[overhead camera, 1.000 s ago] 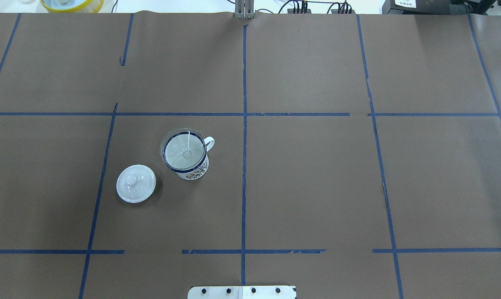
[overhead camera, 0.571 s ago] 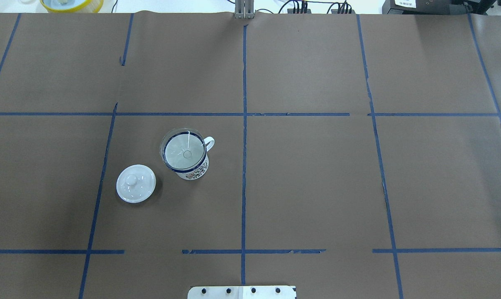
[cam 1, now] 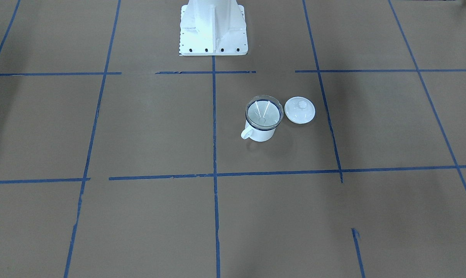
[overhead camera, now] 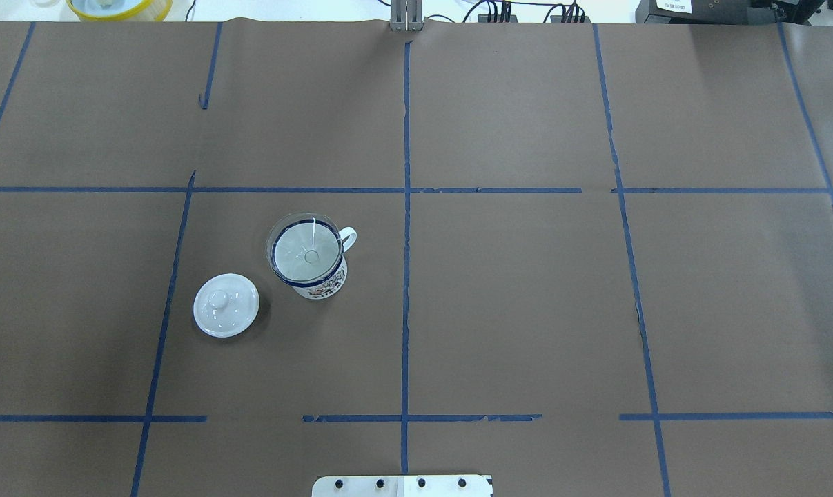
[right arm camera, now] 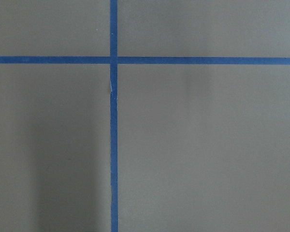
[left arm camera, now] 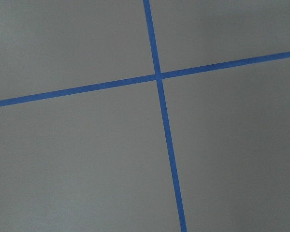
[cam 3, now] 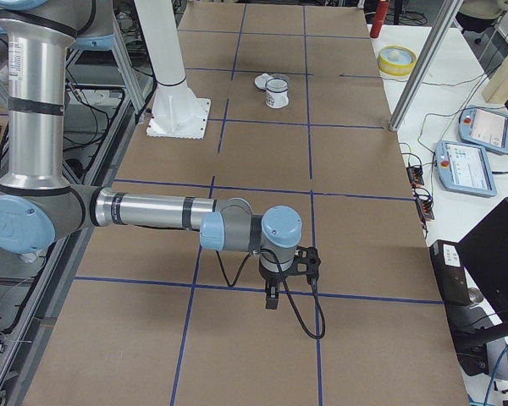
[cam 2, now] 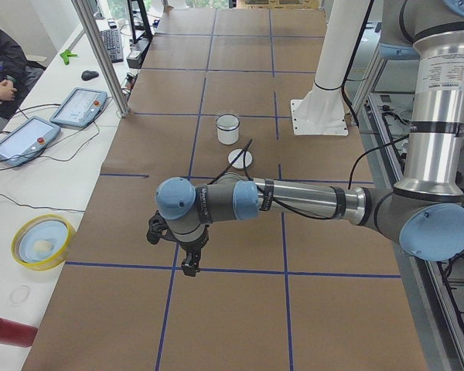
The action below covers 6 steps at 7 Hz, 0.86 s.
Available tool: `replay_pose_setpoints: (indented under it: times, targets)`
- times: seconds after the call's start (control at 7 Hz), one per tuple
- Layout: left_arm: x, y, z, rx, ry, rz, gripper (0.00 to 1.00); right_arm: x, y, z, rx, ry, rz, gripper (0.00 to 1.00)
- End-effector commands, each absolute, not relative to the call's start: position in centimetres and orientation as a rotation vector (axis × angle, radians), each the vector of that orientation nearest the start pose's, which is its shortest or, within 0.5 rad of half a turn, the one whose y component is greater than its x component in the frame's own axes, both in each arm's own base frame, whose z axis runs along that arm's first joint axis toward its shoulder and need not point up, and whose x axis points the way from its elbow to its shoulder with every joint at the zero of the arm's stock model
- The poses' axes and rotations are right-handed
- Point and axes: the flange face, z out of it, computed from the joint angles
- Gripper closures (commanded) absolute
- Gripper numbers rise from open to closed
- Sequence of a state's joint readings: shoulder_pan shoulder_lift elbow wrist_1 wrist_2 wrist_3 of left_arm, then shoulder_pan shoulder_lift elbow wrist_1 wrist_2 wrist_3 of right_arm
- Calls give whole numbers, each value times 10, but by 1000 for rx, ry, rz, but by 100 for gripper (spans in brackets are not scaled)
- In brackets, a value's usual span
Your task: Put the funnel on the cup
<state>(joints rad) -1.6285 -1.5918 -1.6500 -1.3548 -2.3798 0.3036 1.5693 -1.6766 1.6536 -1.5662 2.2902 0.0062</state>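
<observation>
The cup (overhead camera: 323,284) hides the funnel (overhead camera: 306,254) spout; left gripper (cam 2: 188,267) and right gripper (cam 3: 273,299) jaws are wide open.

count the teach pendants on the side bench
2. Both lie on the white bench beside the table: the far pendant and, just nearer the right-side camera, the near pendant. None seem hidden.

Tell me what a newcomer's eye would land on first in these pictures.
The white cup with the clear funnel seated in its blue rim stands out on the brown table, in the robot's left half. A round white lid lies beside it, on the cup's left and slightly nearer the robot. In the side views the left gripper and right gripper hang over the table's ends, far from the cup.
</observation>
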Motion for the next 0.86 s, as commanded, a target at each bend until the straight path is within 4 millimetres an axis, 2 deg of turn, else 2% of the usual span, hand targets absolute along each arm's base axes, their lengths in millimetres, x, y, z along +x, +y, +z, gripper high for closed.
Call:
replay_pose_setpoints:
  times: [0.0,0.71]
  targets:
    - [-89,-480,632,34,817,182,0,67,-446,671,-20,-719,11,0]
    - [-90,-481,623,52,816,190,0,67,-446,671,-20,-719,11,0]
